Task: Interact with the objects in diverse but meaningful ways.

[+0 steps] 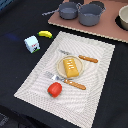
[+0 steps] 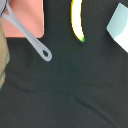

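No claw is seen in either view, so whether its fingers are spread or pressed together cannot be told; in the wrist view only objects below the camera are shown.

The small yellow banana [image 1: 45, 34] [image 2: 77, 21] is found on the dark cloth at the far left of the exterior view, with the white-and-light-blue cube carton [image 1: 32, 44] [image 2: 120, 25] just beside it, a little nearer. The golden-orange scored bread loaf [image 1: 71, 66] is rested on a pale round plate [image 1: 61, 65] in the middle of the striped cream placemat [image 1: 95, 85], and the round red tomato-like fruit [image 1: 54, 89] lies near it on the mat's near left.

If a descent toward the banana is intended, several risks are judged likely. The carton could be knocked aside, being so close. The long grey pot handle [image 2: 30, 37] [image 1: 51, 12] is seen near the banana in the wrist view and could be struck, dragging the grey metal pot [image 1: 69, 10]. The banana, curved and thin, might roll away under an off-centre pinch.

The table is draped in black, slightly wrinkled cloth [image 1: 15, 20]. A pinkish-brown board [image 1: 107, 30] [image 2: 31, 15] is laid at the far right, and a second grey pot [image 1: 91, 14] is carried on it. Nothing of the room beyond is shown.
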